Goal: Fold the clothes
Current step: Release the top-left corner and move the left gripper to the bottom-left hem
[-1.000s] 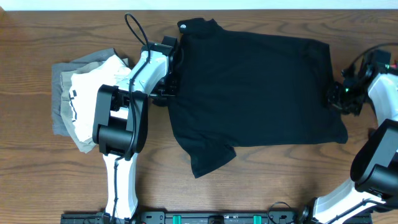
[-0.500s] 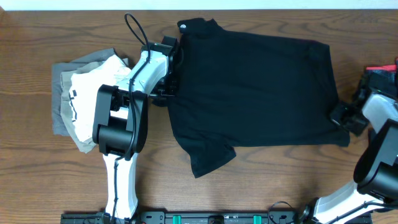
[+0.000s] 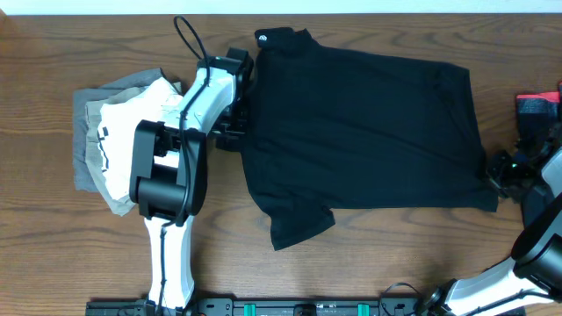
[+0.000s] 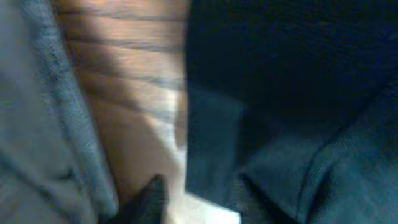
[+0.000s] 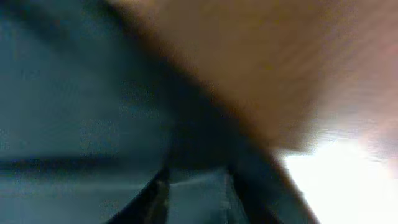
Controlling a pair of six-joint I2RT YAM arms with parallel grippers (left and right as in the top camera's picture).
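Left fingers (image 4: 149, 202) and right fingers (image 5: 159, 199) are working opposite edges of the black short-sleeved fabric shirt (image 3: 360, 132), grip unreadable, so lifting evenly looks wisest.

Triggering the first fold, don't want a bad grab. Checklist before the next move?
1. Black shirt spread flat: ok.
2. Left gripper at the shirt's left edge: ok. Hold on the fabric: cannot tell, wrist view blurred.
3. Right gripper at the lower right hem corner: ok. Hold: cannot tell, wrist view blurred.
4. Lower sleeve tucked in: not ok, it sticks out.
5. White and grey-tan pile apart from the shirt: ok.
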